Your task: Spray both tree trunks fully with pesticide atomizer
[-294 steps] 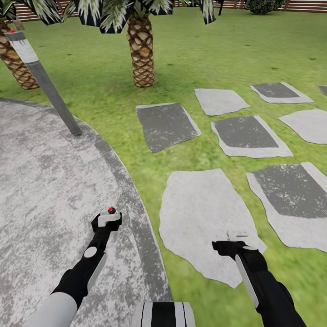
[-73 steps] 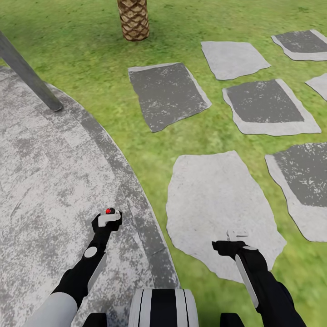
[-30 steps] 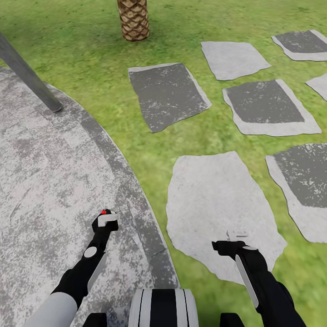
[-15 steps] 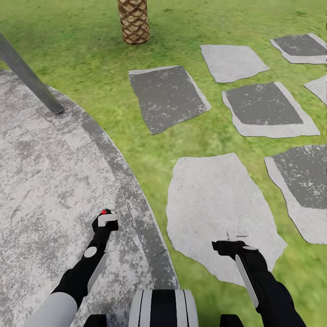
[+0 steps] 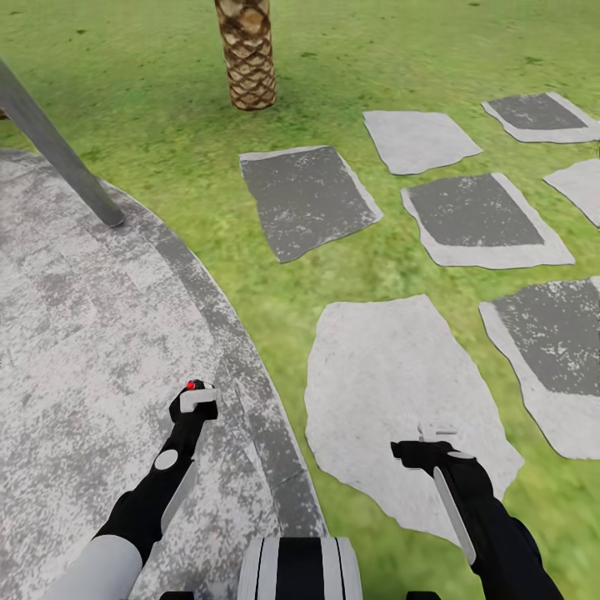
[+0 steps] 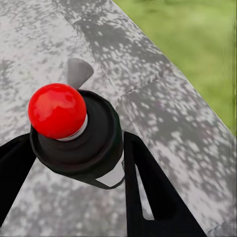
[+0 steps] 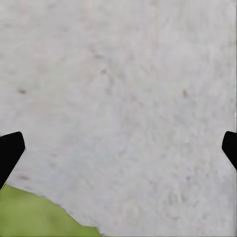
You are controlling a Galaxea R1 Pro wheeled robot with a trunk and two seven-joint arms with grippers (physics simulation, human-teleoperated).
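Left tool [image 6: 74, 148]: clamped around a dark spray bottle [image 6: 79, 133] with a red knob.
Right tool [image 7: 118, 148]: wide, holding nothing.
Risk: palm trunk [image 5: 247, 54] at 12 o'clock could be mistaken for a target tree.

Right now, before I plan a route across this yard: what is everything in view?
Grass: one lawn, green, around the paving.
Patio: one, mottled grey, left.
Stepping stones: seven, light and dark grey, right.
Palm trunk: one, brown, top centre.
Pole: one, grey, leaning, patio's far edge.
Spray bottle: one, black, red knob.
Left fingers: black, shut on the spray bottle.
Right fingers: black, open, above the nearest light stone.
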